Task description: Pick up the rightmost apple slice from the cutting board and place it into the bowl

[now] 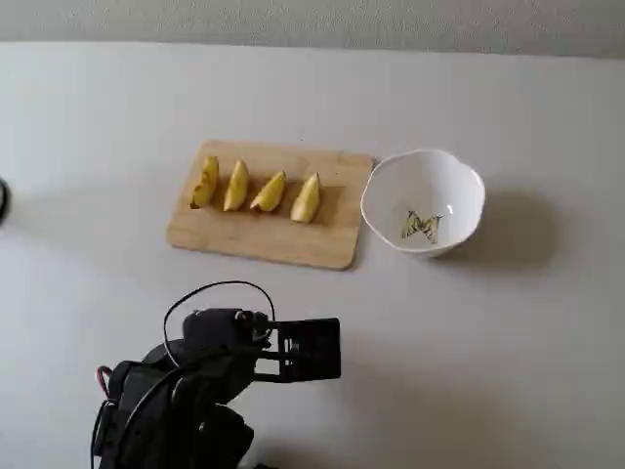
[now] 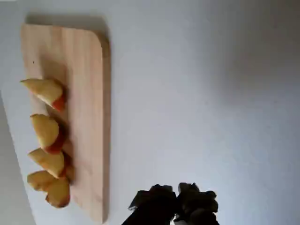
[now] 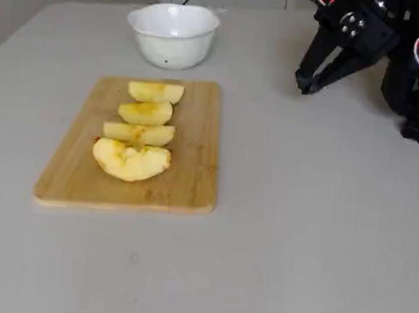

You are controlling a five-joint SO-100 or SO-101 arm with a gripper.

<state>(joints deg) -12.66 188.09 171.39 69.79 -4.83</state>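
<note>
While the gripper (image 3: 304, 84) hangs over bare table with its jaws seemingly pressed together, four wedges sit on the cutting board (image 1: 317, 248). The apple slice (image 1: 306, 198) lies nearest the white bowl (image 1: 391, 185).

Four golden-yellow wedges (image 1: 237, 186) in row; grey table (image 1: 508, 342); pale wall (image 1: 312, 20).

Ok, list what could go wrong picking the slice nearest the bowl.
1. The slice sits close beside its neighbour, so a finger may nudge that one.
2. The bowl stands right against the board edge; a low carry could clip its rim.
3. The gripper is off the board over bare table; the slice is narrow and curved, so a poorly centred grasp may let it slip.
</note>
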